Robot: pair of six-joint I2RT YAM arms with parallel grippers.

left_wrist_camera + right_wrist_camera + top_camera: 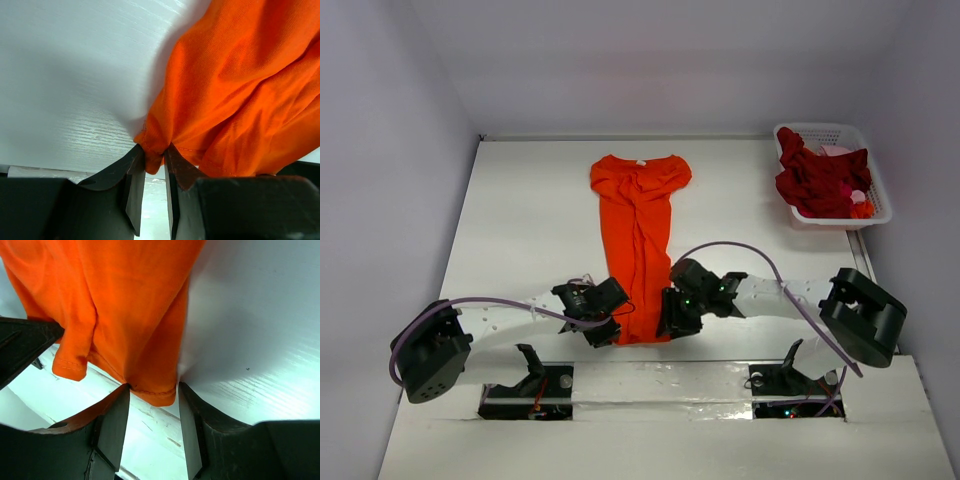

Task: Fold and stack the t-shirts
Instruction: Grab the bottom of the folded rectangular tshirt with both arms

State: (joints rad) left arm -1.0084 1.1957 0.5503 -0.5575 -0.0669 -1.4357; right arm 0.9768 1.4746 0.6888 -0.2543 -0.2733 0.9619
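The orange t-shirt [638, 230] lies folded into a narrow strip down the middle of the table, with its neck at the far end. My left gripper [603, 328] is at the near left corner of its hem. In the left wrist view that gripper [155, 152] is shut on a bunched hem corner of the orange cloth [240, 90]. My right gripper [670, 322] is at the near right corner. Its jaws [153, 390] stand apart with the flat stitched hem of the shirt [130, 305] between them, not squeezed. Dark red t-shirts [820, 180] and a pale pink one [840, 152] are heaped in the basket.
The white lattice basket [820, 127] stands at the back right of the white table [520, 220]. Grey walls close in the left, back and right sides. Both arm bases and their cables sit along the near edge.
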